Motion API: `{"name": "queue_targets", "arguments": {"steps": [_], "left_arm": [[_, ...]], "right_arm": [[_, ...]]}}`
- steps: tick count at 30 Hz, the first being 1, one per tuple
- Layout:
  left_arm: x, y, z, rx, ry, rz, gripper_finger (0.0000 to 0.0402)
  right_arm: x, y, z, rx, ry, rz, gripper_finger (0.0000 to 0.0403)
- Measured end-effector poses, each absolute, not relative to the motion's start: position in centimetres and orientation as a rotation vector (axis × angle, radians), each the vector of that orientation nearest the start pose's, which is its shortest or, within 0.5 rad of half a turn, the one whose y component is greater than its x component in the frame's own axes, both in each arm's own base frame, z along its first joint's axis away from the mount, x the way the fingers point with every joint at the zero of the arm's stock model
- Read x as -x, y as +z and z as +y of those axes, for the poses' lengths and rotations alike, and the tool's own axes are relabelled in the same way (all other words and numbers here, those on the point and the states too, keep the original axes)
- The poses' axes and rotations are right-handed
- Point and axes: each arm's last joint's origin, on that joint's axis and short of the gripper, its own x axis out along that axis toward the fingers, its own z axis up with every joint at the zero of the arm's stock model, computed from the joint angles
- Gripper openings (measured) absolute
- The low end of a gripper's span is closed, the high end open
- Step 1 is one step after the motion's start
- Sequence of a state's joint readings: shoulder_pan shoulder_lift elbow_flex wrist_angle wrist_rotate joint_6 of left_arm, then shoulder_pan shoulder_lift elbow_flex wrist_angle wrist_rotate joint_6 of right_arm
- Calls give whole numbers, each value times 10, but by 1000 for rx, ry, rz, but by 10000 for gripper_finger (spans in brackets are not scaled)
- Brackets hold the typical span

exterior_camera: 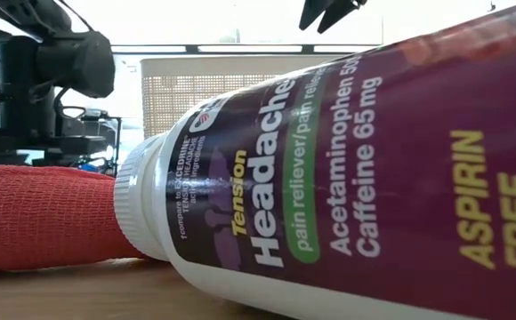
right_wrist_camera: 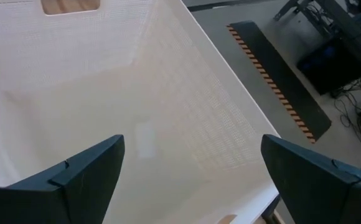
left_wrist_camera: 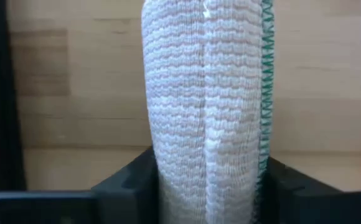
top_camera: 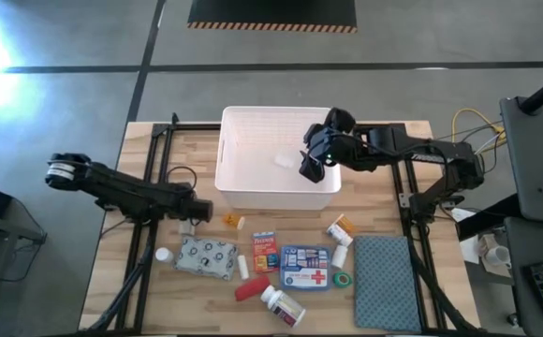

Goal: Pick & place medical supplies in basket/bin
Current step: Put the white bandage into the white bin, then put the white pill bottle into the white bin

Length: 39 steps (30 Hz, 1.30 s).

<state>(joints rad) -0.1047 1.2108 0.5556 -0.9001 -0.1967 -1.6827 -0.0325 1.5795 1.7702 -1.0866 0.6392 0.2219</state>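
Nearest the table's front edge, at 6 o'clock in the high view, a white pill bottle (top_camera: 282, 304) lies on its side with a red tube (top_camera: 250, 289) touching its cap end. The low view shows that bottle (exterior_camera: 347, 187) lying flat, its purple headache-reliever label readable.

One row back sit, from 9 to 3 o'clock: a grey patterned pack (top_camera: 206, 256), a red-blue box (top_camera: 265, 251), a blue red-cross pouch (top_camera: 306, 267) and a green tape roll (top_camera: 342, 279). An orange vial (top_camera: 342, 226) lies just beyond the pouch; a teal-grey cloth mat (top_camera: 385, 283) lies at 4 o'clock.

At 9 o'clock, the left gripper (top_camera: 195, 212) is low over the table just outside the bin's front-left corner. Its wrist view shows a white gauze roll (left_wrist_camera: 208, 112) with green edge stitching pinched between the two fingers (left_wrist_camera: 126, 186).

Farthest back, at 12 o'clock, stands the white bin (top_camera: 243, 126). One pale item (top_camera: 285, 160) rests on its floor; what it is cannot be told.

Over the bin's right half hangs the right gripper (top_camera: 311, 166), fingers (right_wrist_camera: 84, 177) spread wide and holding nothing, pointed down at the bin floor (right_wrist_camera: 106, 106). The pale item lies just to the 9 o'clock side of this gripper.
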Motion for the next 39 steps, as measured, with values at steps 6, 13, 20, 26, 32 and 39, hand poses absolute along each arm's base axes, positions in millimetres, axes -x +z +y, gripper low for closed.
{"name": "queue_targets", "arguments": {"steps": [6, 13, 20, 26, 32, 39], "left_arm": [[-176, 184, -12, 1044, 1204, 1002, 97], [-170, 280, -15, 800, 1271, 1066, 102], [-193, 395, -30, 559, 925, 452, 104], [-236, 437, -22, 207, 751, 128, 107], [-257, 399, 26, 159, 875, 144, 182], [-253, 385, 27, 308, 646, 255, 288]], "right_arm": [[-298, 412, -27, 88, -721, 762, 368], [-276, 429, -30, 52, -741, 694, 368], [-261, 441, -29, 14, -749, 640, 368], [-261, 441, -29, 15, -748, 644, 368], [-259, 438, -26, 18, -742, 680, 368], [-250, 434, -25, -18, -768, 732, 368]]}}
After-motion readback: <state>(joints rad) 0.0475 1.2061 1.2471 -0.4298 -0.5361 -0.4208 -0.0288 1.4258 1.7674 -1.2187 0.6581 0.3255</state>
